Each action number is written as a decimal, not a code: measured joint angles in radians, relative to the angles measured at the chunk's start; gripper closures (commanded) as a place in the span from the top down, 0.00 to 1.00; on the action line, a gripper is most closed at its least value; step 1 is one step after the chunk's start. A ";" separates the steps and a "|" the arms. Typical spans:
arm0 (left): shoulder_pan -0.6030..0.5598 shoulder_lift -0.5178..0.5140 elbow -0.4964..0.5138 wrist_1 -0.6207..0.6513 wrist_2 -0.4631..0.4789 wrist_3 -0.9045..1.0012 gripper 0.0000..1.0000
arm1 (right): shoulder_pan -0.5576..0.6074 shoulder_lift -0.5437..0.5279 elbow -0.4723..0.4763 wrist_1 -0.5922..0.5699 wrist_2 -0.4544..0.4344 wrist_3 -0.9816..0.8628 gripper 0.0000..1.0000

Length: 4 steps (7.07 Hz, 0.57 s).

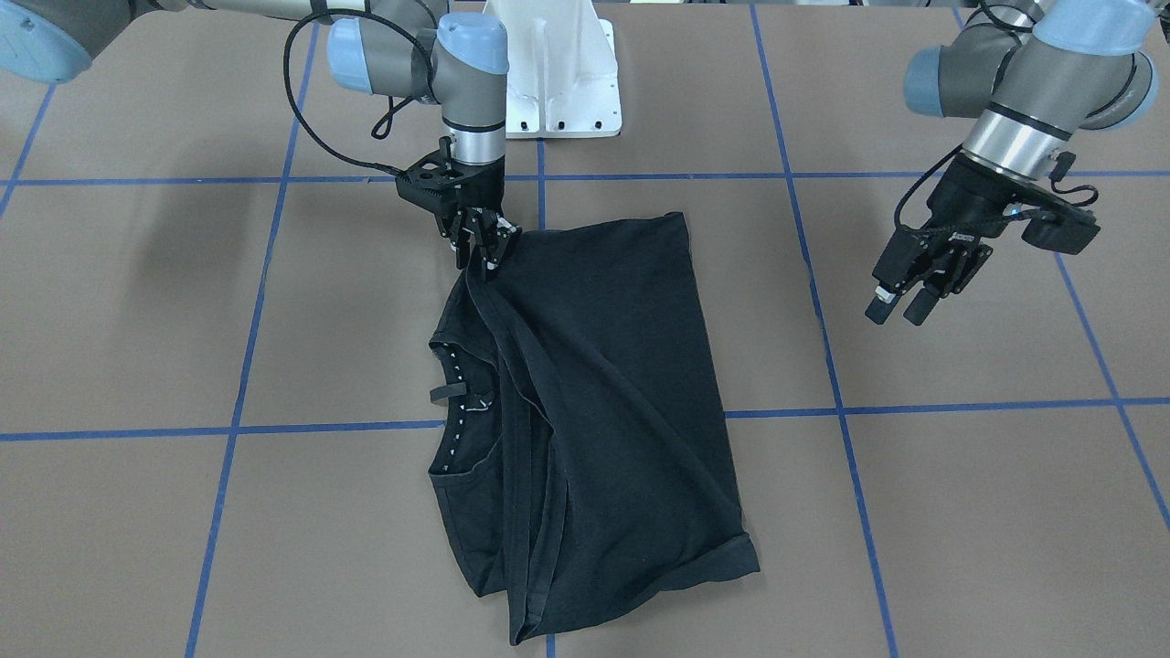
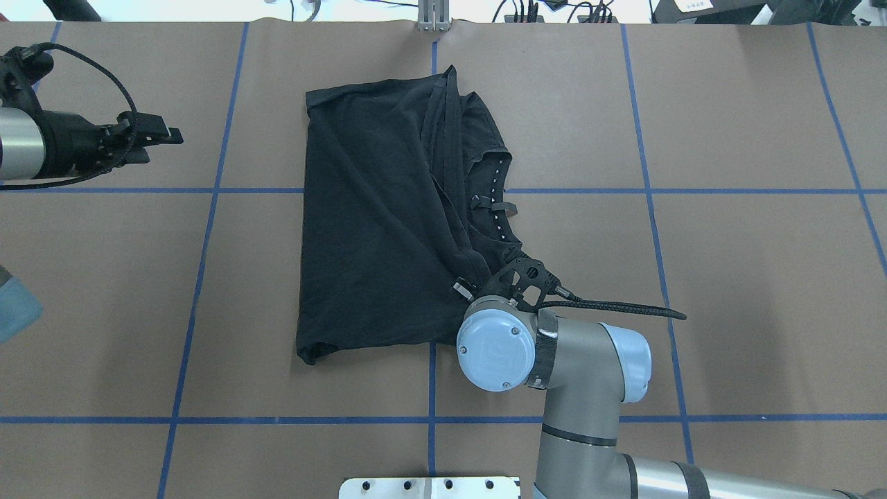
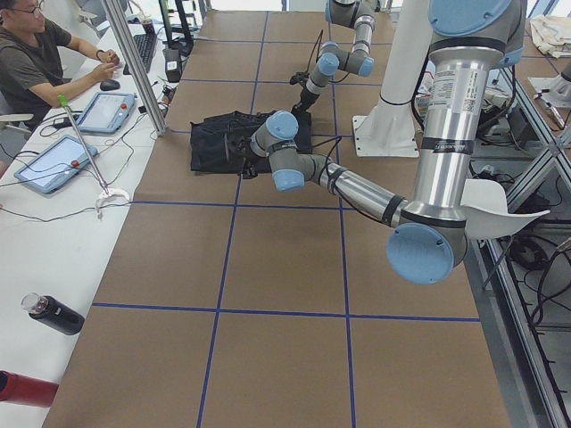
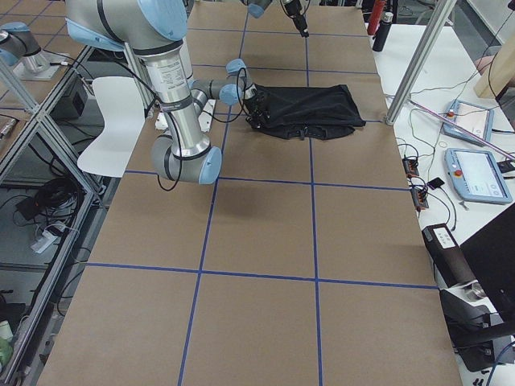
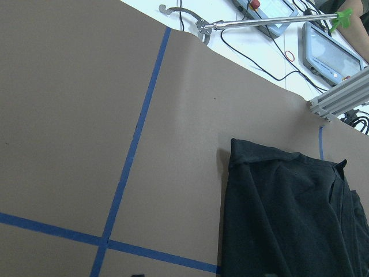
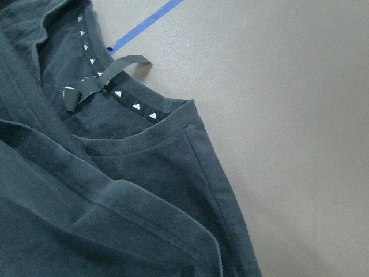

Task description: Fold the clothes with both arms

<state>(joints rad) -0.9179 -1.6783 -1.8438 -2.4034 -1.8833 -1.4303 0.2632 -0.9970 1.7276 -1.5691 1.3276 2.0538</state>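
1. At the middle of the brown paper-covered surface (image 1: 960, 512), which is crossed by blue tape lines (image 1: 914, 407), lies a black short-sleeved cotton T-shirt (image 1: 603, 366). It is rumpled and partly doubled over itself, and it straddles one of the tape lines.
2. The shirt's round collar (image 1: 462, 402) opens toward the robot's right side. The right wrist view shows a row of small white triangles along the collar's inner band and a loose black hang loop (image 6: 106, 75).
3. The right arm's black two-finger claw (image 1: 484, 254) is down at the shirt's corner nearest the white pedestal base (image 1: 558, 82). It is partly open and opening at a fold of fabric just beside the collar. Long ridges of cloth run away from that spot across the shirt.
4. The left arm's black claw (image 1: 898, 309) hangs over bare surface on the robot's left, well apart from the shirt. Its fingers stand a little apart with nothing between them.
5. Beyond the surface's far edge, a person (image 3: 36, 53) sits at a white side desk.
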 measured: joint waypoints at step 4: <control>0.001 0.000 0.000 0.000 0.001 -0.010 0.75 | 0.001 0.001 -0.017 0.001 0.001 -0.003 0.51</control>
<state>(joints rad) -0.9173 -1.6782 -1.8439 -2.4037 -1.8822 -1.4402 0.2638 -0.9956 1.7102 -1.5683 1.3284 2.0512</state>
